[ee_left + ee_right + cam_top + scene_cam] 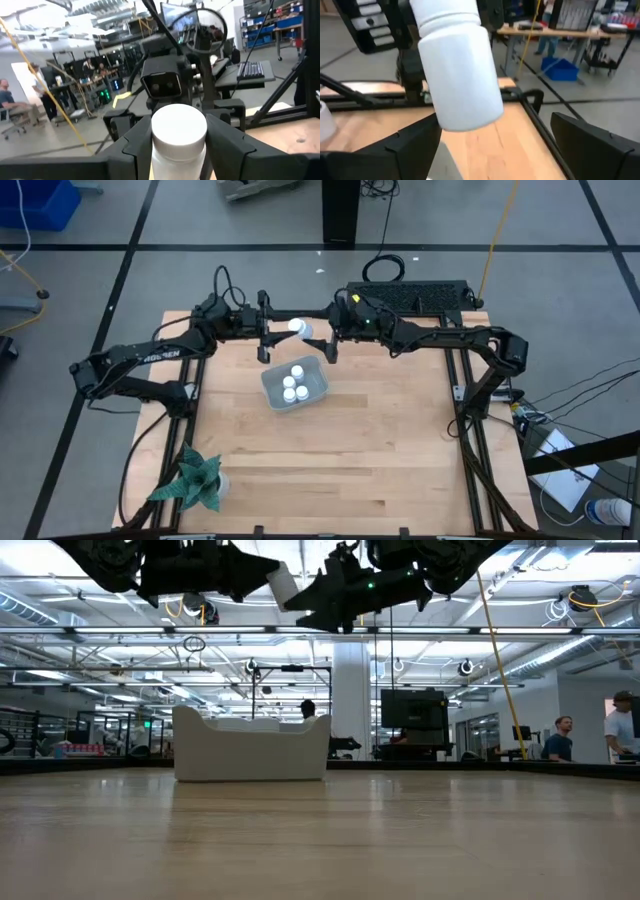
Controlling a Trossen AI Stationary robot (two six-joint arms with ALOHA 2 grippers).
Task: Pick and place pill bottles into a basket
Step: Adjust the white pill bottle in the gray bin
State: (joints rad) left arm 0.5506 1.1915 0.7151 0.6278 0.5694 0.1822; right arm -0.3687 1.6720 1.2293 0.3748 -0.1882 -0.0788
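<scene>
One white pill bottle point(297, 328) is held high in the air between my two arms, just past the far side of the basket. My left gripper point(179, 137) is shut on it. My right gripper point(492, 145) is open. Its two fingers stand on either side of the bottle's base end point(470, 107), and I cannot tell whether they touch it. The pale basket point(272, 380) rests on the table, with four white bottles point(293, 381) standing in it. The basket also shows in the low view point(250, 745), with the bottle point(283, 585) well above it. My left gripper pinches the bottle between its two fingers point(135, 145) at the narrower cap end point(177, 160). The fingers reach in about level from the table's left. The bottle points away from the gripper toward the right arm, its base end point(179, 122) free, lifted clear of table and basket.
A green star-shaped plant point(190, 480) stands at the table's near left corner. A keyboard point(415, 295) lies beyond the far edge. People show in the room behind the table point(560, 738). Bare wood lies near and right of the basket point(380, 440).
</scene>
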